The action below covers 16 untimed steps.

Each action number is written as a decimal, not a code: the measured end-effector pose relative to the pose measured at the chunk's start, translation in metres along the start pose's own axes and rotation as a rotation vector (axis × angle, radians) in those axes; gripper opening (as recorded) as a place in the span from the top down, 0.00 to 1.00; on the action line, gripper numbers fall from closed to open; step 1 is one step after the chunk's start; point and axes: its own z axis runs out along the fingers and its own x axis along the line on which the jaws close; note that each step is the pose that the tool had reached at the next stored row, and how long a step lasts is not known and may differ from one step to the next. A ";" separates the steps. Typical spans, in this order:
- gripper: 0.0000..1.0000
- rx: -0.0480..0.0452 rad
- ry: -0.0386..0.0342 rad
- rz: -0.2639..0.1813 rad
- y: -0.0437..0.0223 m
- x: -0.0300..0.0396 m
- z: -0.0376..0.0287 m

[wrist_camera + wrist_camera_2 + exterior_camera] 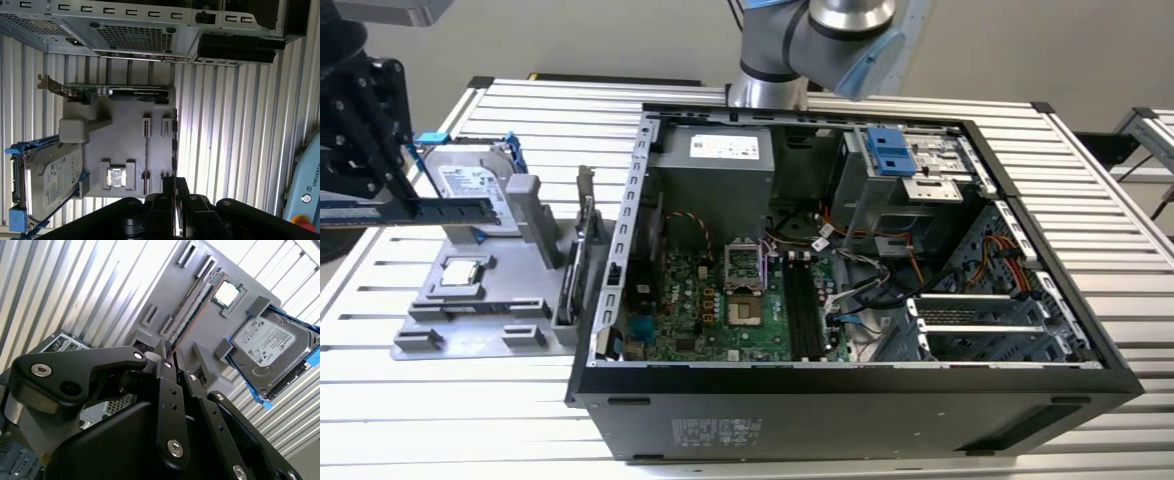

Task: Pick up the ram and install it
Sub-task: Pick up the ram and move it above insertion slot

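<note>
In the second wrist view the fingers [167, 390] are clamped around the middle of the ram [196, 304], whose long axis runs straight out from them over the grey holder [212, 332].

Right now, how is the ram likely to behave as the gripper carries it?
Probably stiff: the ram juts straight out of the gripper without sagging. Likely light, being thin and narrow. Held near its middle, it may pivot if bumped.
</note>
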 end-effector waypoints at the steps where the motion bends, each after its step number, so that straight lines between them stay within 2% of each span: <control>1: 1.00 0.0000 0.0000 0.000 0.0014 -0.0001 0.0000; 16: 1.00 0.0000 0.0000 0.000 0.0236 -0.0007 -0.0005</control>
